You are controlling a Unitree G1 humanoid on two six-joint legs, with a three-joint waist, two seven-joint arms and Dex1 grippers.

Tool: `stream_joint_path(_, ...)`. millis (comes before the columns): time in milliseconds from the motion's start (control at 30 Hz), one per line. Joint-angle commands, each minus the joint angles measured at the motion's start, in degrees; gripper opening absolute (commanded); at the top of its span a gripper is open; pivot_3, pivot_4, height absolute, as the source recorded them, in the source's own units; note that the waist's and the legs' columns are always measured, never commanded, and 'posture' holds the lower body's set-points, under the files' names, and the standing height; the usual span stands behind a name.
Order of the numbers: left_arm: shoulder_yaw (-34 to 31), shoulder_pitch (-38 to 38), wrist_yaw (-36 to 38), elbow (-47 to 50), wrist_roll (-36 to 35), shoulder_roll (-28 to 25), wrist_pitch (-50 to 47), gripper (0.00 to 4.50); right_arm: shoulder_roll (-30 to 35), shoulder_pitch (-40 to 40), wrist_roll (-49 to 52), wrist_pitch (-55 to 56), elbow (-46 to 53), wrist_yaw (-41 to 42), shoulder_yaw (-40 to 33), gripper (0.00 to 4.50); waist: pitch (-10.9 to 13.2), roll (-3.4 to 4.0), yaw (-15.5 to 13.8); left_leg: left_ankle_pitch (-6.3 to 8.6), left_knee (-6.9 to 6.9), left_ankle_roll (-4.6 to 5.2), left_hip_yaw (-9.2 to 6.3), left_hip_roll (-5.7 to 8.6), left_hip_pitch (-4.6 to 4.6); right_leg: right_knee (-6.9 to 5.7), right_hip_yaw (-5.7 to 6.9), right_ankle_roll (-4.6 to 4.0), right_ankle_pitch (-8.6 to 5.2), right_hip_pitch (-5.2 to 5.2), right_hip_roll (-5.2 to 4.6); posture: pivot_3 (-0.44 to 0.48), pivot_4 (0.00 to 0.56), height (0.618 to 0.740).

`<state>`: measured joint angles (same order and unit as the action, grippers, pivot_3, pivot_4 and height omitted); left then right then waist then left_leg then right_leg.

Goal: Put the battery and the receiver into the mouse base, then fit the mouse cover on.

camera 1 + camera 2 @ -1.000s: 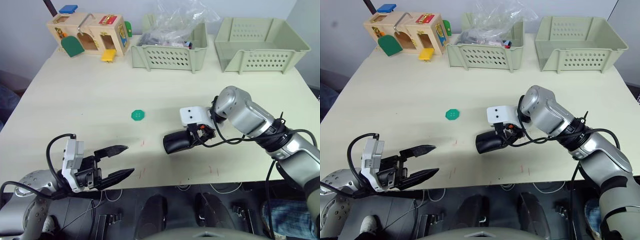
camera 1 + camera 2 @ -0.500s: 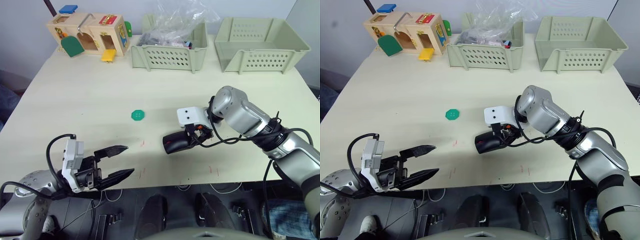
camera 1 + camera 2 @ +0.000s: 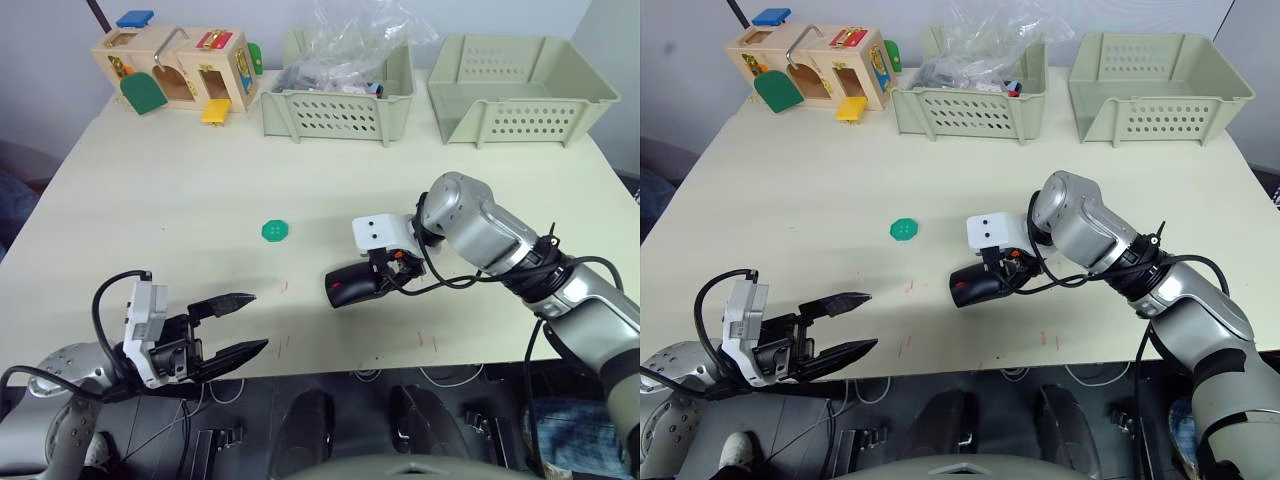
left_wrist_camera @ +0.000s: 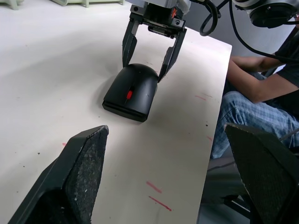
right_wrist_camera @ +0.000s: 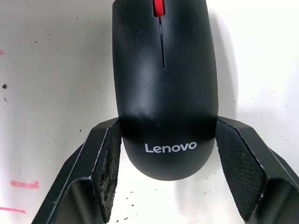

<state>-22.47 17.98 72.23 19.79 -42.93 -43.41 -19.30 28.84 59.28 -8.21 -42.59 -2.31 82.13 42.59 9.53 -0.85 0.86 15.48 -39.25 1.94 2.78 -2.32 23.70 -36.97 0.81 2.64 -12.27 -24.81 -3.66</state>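
Nearest, the left gripper [image 3: 232,324] is hovering just over the table's front edge with its two black fingers spread wide and nothing between them, well apart from the mouse. Farther in, near the middle of the cream table [image 3: 160,200], the assembled mouse is being held at a tilt just over the tabletop by the right gripper, with the mouse cover [image 5: 164,88] seated on top, so the mouse base shows only as a dark lower edge in the left wrist view and its recesses are hidden; no battery or receiver can be made out. A red scroll wheel [image 5: 159,6] is showing at the end pointing away from the right gripper [image 5: 164,163], whose fingers [image 5: 106,158] are standing on either side of the rear end bearing the white Lenovo mark; they are gripping it by its sides. Small red marks are dotting the tabletop around it. A green round disc [image 3: 275,231] is lying beyond the mouse, toward the robot's left. Farthest, along the back edge, a wooden latch-board toy box [image 3: 180,66], a pale green basket [image 3: 335,110] holding a crumpled clear plastic bag [image 3: 365,35] that is hiding its contents, and a second pale green basket [image 3: 520,95] are standing in a row. A seated person's legs [image 4: 243,116] are showing past the table's side.
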Motion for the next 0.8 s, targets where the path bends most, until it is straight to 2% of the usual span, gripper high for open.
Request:
stream_joint_path(33, -1.12, 0.01, 0.12, 2.16, -0.69, 0.02, 1.05, 4.27, -0.41, 1.16, -0.39, -0.09, 0.24, 0.17, 0.50, 2.89, 0.00, 0.00, 0.01, 0.00, 0.00, 0.00, 0.00, 0.00, 0.00, 0.00, 0.00, 0.00, 0.00, 0.00, 0.00, 0.000, 0.150, 0.740)
stream_joint_path(800, -1.27, 0.78, 0.08, 1.93, -0.74, 0.29, 1.66, 4.27, -0.84, 1.31, -0.38, -1.05, 0.44, 0.77, 0.79, 2.89, 0.00, 0.00, 0.04, 0.00, 0.00, 0.00, -0.01, 0.00, -0.01, 0.00, 0.00, -0.01, 0.00, 0.00, 0.00, 0.000, 0.150, 0.740)
